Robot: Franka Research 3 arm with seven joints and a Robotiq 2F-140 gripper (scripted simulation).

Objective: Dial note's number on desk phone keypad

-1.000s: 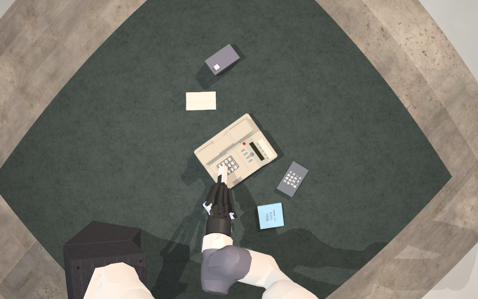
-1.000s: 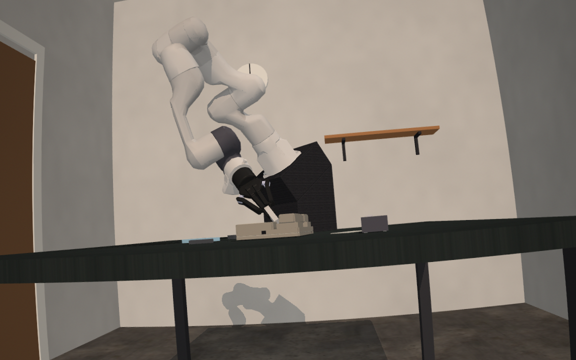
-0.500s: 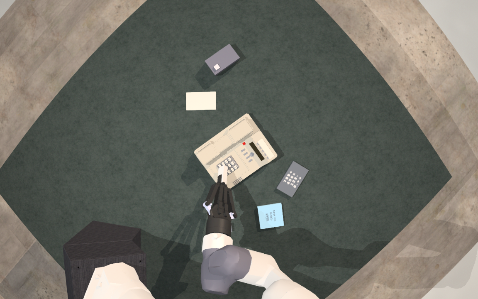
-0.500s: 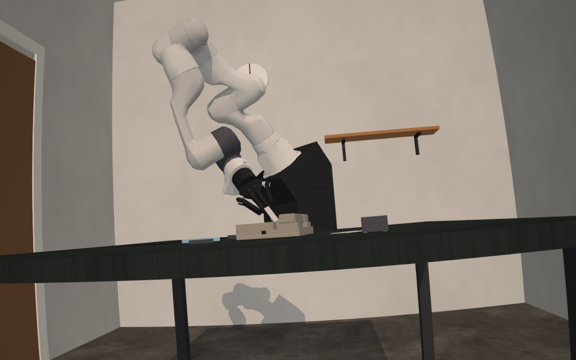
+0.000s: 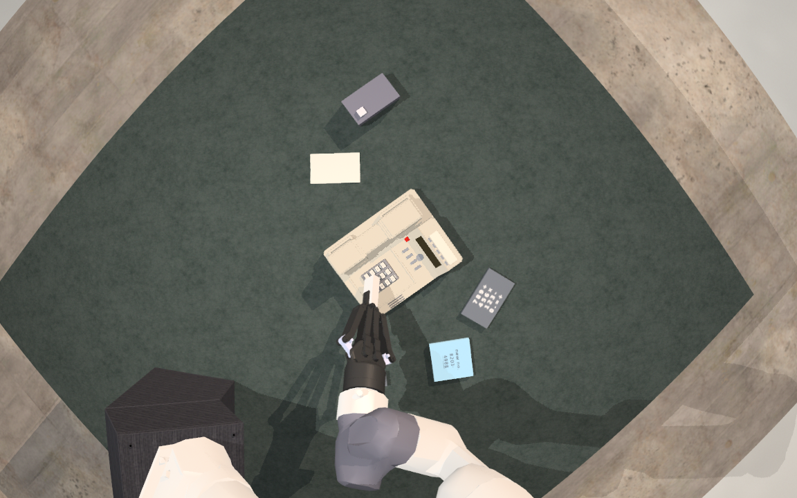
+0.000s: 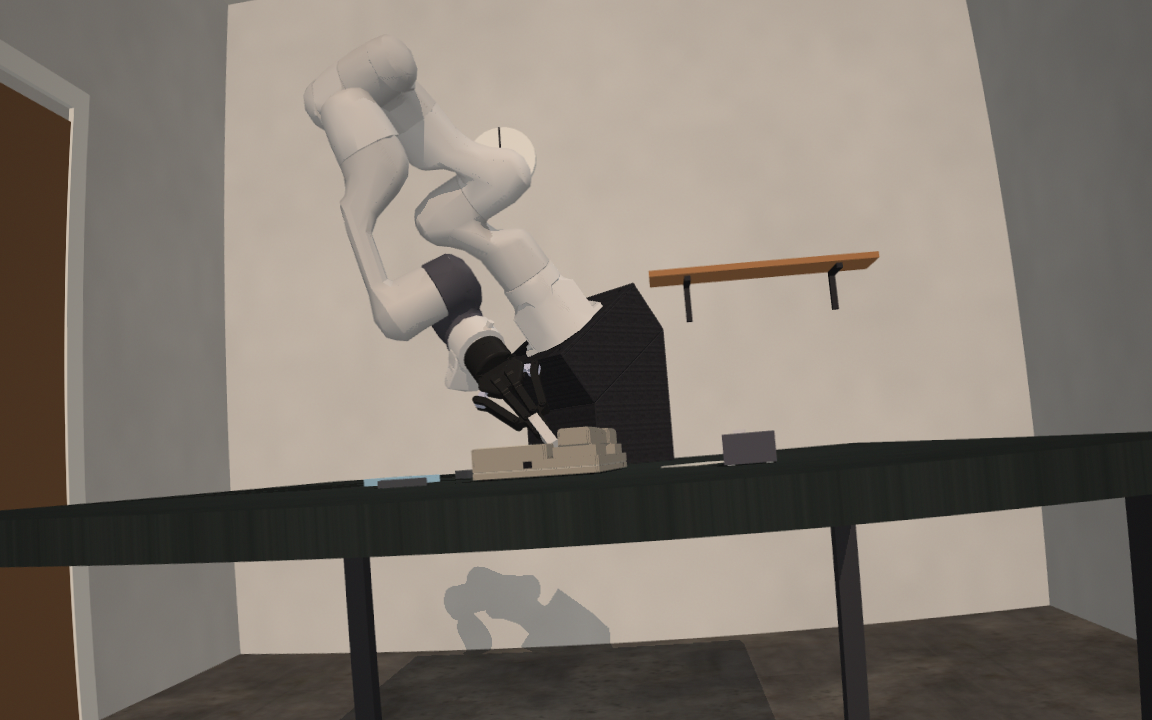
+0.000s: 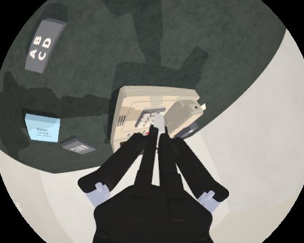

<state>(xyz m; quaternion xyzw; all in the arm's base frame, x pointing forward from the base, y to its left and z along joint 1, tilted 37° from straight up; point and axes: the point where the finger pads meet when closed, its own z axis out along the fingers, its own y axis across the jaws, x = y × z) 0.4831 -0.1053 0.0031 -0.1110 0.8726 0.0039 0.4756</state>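
A beige desk phone (image 5: 392, 250) lies in the middle of the dark green desk mat, handset in its cradle along the phone's far-left side. Its grey keypad (image 5: 379, 273) sits at the near end. My gripper (image 5: 371, 286) is shut with nothing between the fingers. The closed pale fingertips point down onto the near-left part of the keypad. In the wrist view the fingertips (image 7: 157, 124) cover part of the keypad on the phone (image 7: 150, 112). A light blue note (image 5: 451, 360) with small digits lies near-right of the phone. In the side view the gripper (image 6: 542, 430) slants down onto the phone (image 6: 549, 458).
A dark grey calculator-like keypad (image 5: 487, 297) lies right of the phone. A cream card (image 5: 334, 167) and a grey box (image 5: 369, 98) lie beyond it. A grey card lettered A B C D (image 7: 45, 45) shows in the wrist view. A black block (image 5: 172, 427) stands at the near left.
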